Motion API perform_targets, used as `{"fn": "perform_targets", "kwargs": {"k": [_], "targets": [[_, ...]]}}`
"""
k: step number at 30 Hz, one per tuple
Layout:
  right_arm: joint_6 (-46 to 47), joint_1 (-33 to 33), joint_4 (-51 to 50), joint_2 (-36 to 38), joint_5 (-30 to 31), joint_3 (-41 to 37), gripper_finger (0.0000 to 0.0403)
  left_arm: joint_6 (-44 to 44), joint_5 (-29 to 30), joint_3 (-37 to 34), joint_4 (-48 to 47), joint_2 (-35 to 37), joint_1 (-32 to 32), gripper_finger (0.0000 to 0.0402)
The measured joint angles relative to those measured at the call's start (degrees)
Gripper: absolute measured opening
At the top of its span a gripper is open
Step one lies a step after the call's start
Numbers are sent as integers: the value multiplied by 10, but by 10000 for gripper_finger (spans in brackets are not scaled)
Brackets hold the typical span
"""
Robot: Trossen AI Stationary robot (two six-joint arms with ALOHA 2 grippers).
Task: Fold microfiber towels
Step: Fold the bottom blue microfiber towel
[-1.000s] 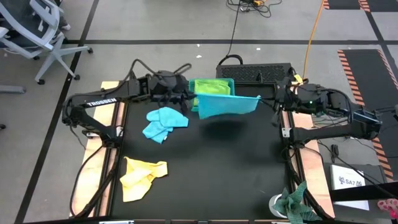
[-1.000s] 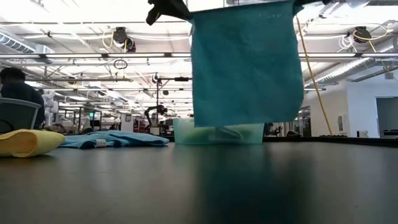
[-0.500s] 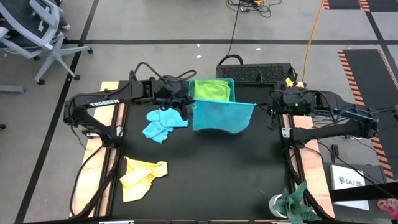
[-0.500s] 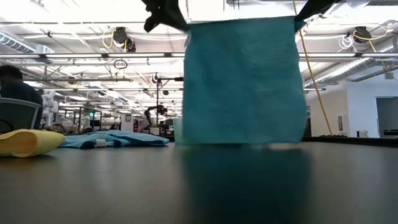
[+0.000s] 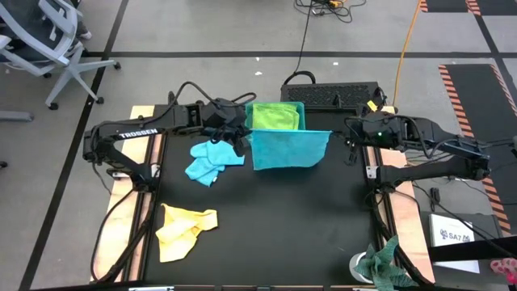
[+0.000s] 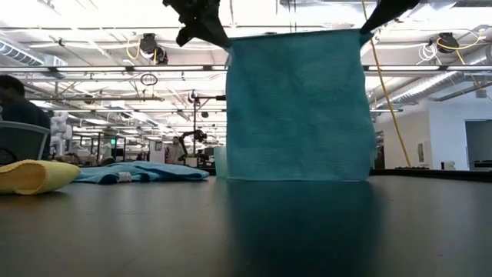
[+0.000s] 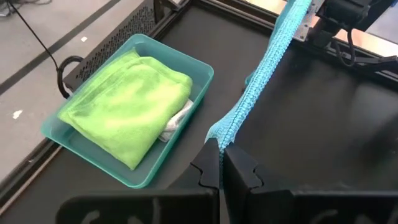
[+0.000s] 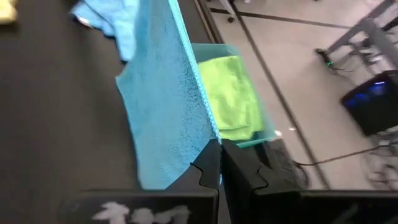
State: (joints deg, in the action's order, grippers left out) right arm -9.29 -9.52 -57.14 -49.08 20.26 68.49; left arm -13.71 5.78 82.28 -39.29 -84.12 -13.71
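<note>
On the black table (image 5: pixel 266 226), the teal tray (image 7: pixel 193 62) holds 1 lime green towel (image 7: pixel 127 102).

- A teal plastic tray (image 5: pixel 302 108) is sitting at the upper middle of the high view, on the black tabletop (image 5: pixel 266 226).
- A grey office chair (image 5: pixel 50 39) is standing on the floor in the upper left corner of that view.
- An orange cable (image 5: pixel 406 40) is running down across the floor at the upper right, and a black cable (image 5: pixel 304 36) is trailing from the top edge toward the tabletop's far side.
- A mottled dark green-and-white rag (image 5: pixel 386 263) is lying at the lower right edge.
- A person (image 6: pixel 17 108) is sitting at the far left of the low view, facing away.
</note>
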Motion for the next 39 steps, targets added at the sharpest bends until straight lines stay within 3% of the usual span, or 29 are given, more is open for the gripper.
{"fn": "perform_targets", "kwargs": {"k": [8,14,19,24,27,33,39], "targets": [[-37,-3,1,-16,24,0,0,26,0,0,0,0,-17,2],[-65,-3,1,-17,88,0,0,36,5,0,14,0,-32,2],[-25,-8,-25,-16,93,0,1,19,14,-1,8,2,-39,2],[53,-6,-71,-16,29,-3,1,-4,7,-1,-45,2,-16,2],[87,-6,-53,-16,-47,-20,1,-12,12,-1,-46,2,-1,2],[113,-5,86,-17,-152,-122,1,-24,18,-1,-32,2,16,2],[184,-4,300,-37,-239,-266,0,-34,18,-1,-30,1,25,2]]}}
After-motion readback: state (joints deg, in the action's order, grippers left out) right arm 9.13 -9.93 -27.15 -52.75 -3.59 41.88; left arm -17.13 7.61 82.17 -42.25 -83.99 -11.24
